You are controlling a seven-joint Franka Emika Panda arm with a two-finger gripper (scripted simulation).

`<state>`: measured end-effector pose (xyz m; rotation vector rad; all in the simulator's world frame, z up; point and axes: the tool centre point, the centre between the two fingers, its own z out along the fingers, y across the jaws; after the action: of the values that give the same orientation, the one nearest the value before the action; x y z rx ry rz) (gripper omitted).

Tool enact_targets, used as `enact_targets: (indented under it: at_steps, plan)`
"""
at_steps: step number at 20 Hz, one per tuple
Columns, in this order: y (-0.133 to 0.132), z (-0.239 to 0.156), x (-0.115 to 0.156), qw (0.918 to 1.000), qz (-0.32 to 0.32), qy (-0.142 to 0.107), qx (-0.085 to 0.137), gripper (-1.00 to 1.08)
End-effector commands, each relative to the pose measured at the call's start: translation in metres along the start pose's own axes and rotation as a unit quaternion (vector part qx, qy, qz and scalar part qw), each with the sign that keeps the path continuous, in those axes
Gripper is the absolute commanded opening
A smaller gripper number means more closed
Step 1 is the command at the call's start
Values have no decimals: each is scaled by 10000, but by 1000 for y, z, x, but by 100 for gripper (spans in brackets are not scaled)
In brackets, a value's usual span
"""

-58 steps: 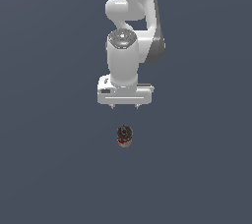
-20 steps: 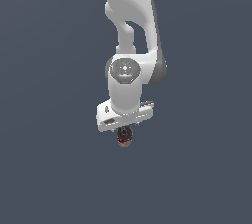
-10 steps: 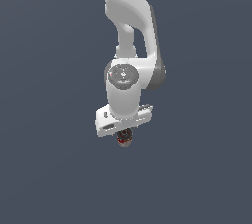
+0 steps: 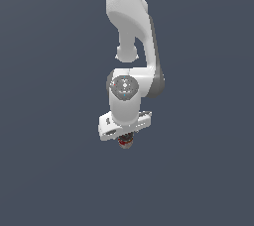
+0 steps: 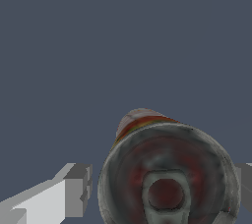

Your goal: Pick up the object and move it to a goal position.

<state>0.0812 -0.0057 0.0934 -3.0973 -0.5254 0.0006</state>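
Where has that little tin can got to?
In the exterior view the tin can sits just below the white gripper, near the middle, mostly hidden between its fingers.

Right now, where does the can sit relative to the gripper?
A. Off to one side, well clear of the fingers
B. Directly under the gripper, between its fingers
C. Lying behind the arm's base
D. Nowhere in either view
B: in the wrist view the can fills the space between the two fingers, and in the exterior view it peeks out just below the gripper.
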Motion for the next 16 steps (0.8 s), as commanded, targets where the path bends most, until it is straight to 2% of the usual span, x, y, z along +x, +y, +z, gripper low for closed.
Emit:
enact_targets:
  at_steps: [1, 8, 9, 16]
  plan:
    - [0, 11, 0, 10000, -5, 2, 0, 100]
    - [1, 16, 1, 10000, -5, 2, 0, 100]
    - [1, 16, 1, 10000, -5, 2, 0, -100]
    - [1, 16, 1, 10000, -5, 2, 0, -100]
